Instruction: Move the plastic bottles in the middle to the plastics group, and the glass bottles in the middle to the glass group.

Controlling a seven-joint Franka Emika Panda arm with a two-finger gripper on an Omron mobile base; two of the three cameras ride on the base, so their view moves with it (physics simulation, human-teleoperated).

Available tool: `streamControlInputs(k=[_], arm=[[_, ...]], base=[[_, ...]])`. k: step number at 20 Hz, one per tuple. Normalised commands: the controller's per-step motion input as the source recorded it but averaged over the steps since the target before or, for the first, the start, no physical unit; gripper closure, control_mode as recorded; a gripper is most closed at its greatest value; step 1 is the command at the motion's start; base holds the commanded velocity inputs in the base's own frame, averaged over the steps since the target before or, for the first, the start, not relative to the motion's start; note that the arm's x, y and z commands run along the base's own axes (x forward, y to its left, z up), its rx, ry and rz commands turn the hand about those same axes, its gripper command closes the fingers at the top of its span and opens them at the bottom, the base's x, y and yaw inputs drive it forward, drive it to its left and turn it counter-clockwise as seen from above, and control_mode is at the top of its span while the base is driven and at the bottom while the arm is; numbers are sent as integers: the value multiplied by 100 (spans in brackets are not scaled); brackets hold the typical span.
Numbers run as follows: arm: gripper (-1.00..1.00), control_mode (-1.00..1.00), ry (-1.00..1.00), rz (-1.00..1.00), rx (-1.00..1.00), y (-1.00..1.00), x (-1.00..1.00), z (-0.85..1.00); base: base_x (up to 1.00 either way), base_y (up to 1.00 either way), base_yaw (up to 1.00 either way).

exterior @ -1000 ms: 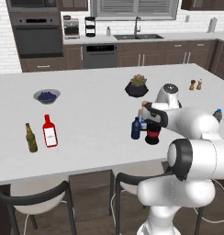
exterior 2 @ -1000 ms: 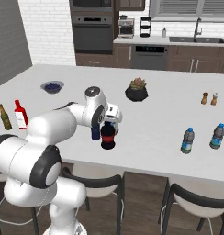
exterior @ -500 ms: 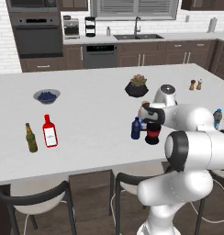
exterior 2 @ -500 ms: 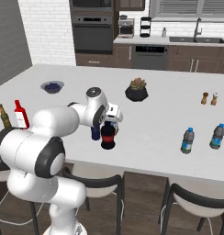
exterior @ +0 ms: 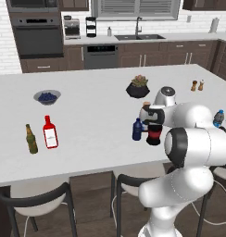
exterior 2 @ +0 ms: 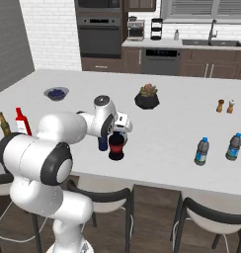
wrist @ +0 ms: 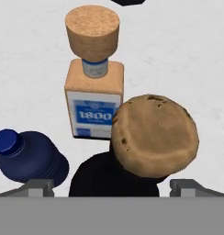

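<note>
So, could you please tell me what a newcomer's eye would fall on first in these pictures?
The big white arm curls over the island's middle, its open hand right above the black bottle with its brown cork stopper. Close behind stand the pale squarish bottle and the navy bottle. A red bottle and an olive-brown bottle wait far left.

dark cabinets point(exterior: 133, 53), white island counter point(exterior: 87, 120)

Bright, even rendered light, soft faint shadows, no glare, slightly pixelated.
</note>
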Motion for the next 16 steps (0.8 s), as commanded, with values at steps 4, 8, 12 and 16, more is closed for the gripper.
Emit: streamControlInputs(k=[4, 8, 12, 16], arm=[[-100, -100, 0, 0, 0, 0, 7, -5], [-100, -100, 0, 0, 0, 0, 0, 0], [100, -100, 0, 0, 0, 0, 0, 0], [100, -100, 0, 0, 0, 0, 0, 0]], base=[[0, 0, 0], [0, 0, 0], [0, 0, 0], [0, 0, 0]])
